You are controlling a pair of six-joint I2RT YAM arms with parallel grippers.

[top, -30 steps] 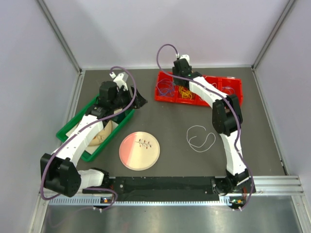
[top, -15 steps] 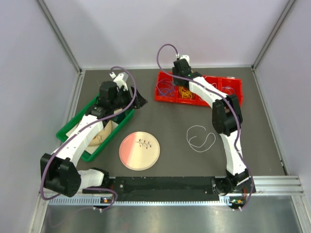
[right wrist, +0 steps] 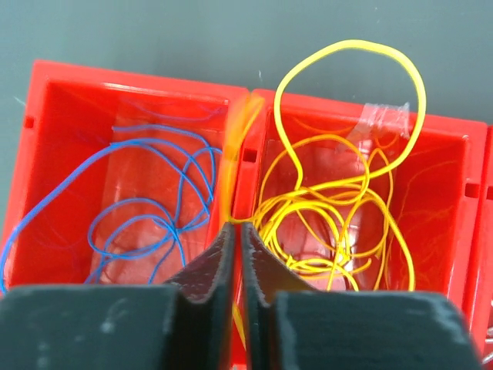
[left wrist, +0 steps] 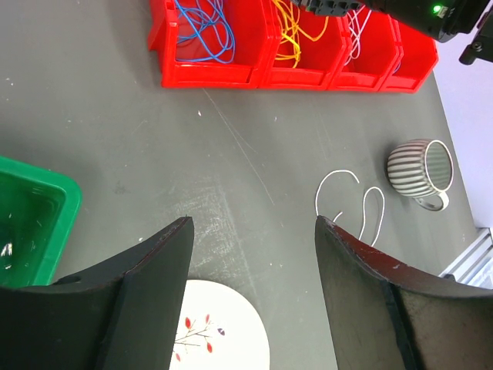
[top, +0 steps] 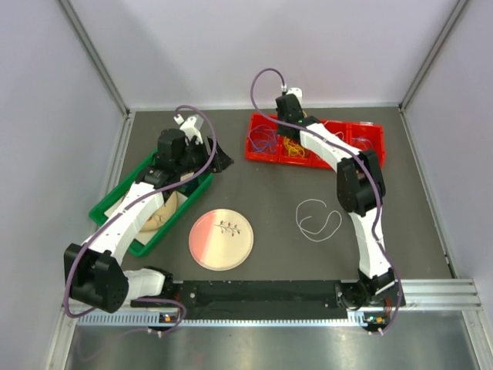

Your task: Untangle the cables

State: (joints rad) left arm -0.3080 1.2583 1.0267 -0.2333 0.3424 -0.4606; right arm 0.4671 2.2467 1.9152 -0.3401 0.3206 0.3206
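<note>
White arms (top: 132,214); black joints (top: 96,279) (mauve hoses (top: 266,72))

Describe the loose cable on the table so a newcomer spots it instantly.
Start on the dark table, in front of the row of red bins. Right of the pink plate lies a thin white cable, the only one outside a bin.

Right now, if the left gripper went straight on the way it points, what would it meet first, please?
Most likely the bare table: the open left gripper aims at dark tabletop short of the red bins, left of the white cable, though depth is hard to judge.
</note>
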